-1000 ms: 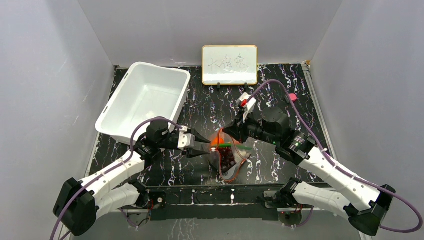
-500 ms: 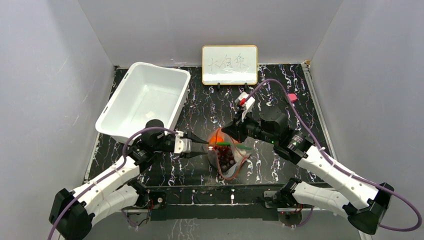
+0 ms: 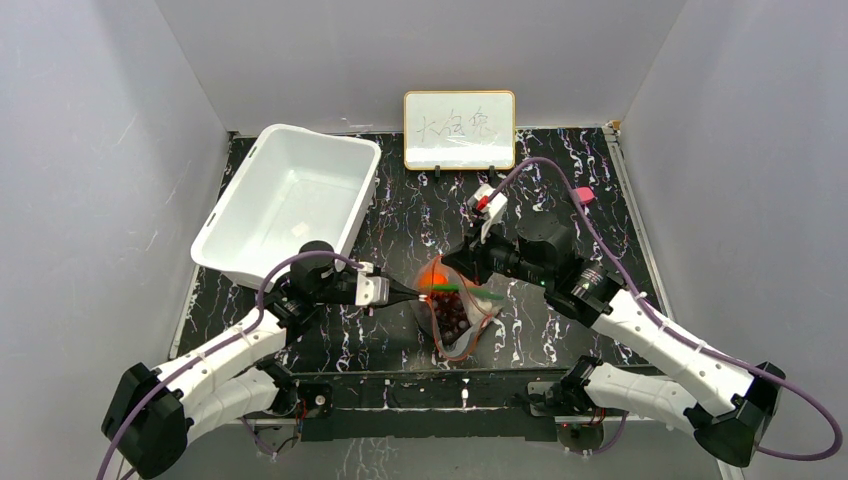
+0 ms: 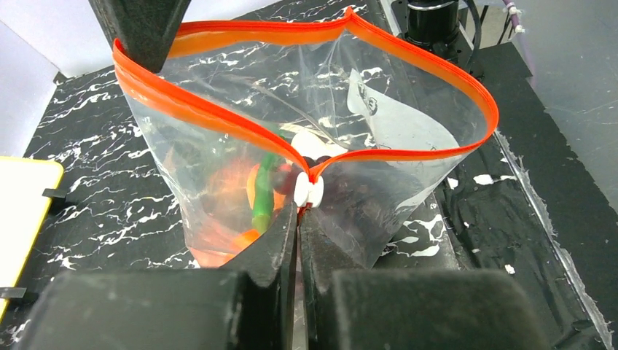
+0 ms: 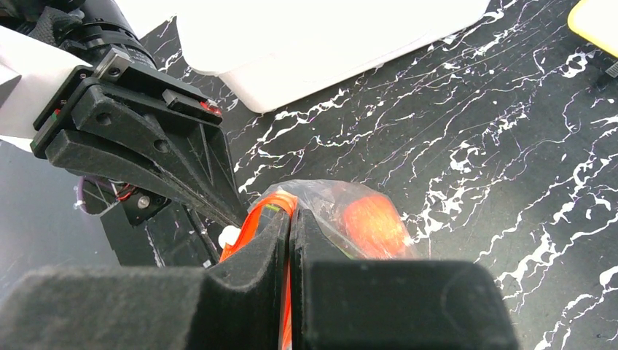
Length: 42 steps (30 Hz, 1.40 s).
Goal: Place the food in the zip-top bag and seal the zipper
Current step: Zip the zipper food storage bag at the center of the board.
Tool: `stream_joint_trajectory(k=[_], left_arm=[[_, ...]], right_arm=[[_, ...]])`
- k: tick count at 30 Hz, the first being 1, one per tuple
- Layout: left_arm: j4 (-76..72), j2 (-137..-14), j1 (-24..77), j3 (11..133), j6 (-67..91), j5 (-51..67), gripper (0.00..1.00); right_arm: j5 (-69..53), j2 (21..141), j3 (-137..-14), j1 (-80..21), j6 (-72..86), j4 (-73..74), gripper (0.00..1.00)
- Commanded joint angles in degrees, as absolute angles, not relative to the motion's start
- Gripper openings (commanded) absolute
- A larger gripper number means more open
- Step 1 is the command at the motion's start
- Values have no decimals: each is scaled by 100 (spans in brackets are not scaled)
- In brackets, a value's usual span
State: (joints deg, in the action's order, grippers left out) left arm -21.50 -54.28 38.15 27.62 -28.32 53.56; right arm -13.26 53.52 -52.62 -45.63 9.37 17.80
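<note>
Okay, left gripper (image 4: 299, 219) pointing in from 9 o'clock, jaws pinching fully together on zipper (image 4: 182, 104) end, tips touching white slider (image 4: 308, 191). Opposite, right gripper (image 5: 288, 219) pointing in from 2 o'clock, clamping tight on far stretch of same strip. Between them zip-top bag (image 3: 465, 342) standing near table (image 3: 420, 215) centre, mouth gaping. Inside, food (image 4: 226, 182) sitting: grape bunch (image 3: 455, 315), orange fruit (image 5: 372, 222), green piece (image 4: 264, 197). Beyond, white bin (image 3: 290, 200) lying at 10 o'clock, whiteboard (image 3: 459, 130) standing at 12.

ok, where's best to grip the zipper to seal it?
Likely the white slider at the end of the zipper facing the left arm, where both orange tracks meet. Come from that side, along the strip: the mouth gapes open beyond it.
</note>
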Motion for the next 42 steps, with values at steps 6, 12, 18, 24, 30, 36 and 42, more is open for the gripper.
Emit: stream_joint_trajectory(k=[6,12,18,24,30,36,42], left_arm=[[-2321,-5332,3859,2996,-2458,5250,0],[-1965,-5220,3858,3284,-2167,4999,0],[-1418,-5166,3858,3588,-2084,4805,0],[-1393,-4981,3858,3632,-2008,4607,0],[-1206,-5107,3859,3798,-1966,4658,0],[-1439,-5168,3858,3758,-1681,4652,0],[-1458,-5124,3858,3730,-1642,4601,0]], right_arm=[[-898,5168,-5690,-4553,655,2077,24],[-1137,5178,-6246,-4553,-413,2576,45],[-1889,5420,-6513,-4562,-918,2657,46],[-2422,5473,-6275,-4625,-1298,2402,46],[-2175,5609,-6081,-4853,-1756,2228,46],[-1705,6078,-6301,-5444,-2274,2563,47],[-1148,6175,-6132,-5851,-2556,2534,43]])
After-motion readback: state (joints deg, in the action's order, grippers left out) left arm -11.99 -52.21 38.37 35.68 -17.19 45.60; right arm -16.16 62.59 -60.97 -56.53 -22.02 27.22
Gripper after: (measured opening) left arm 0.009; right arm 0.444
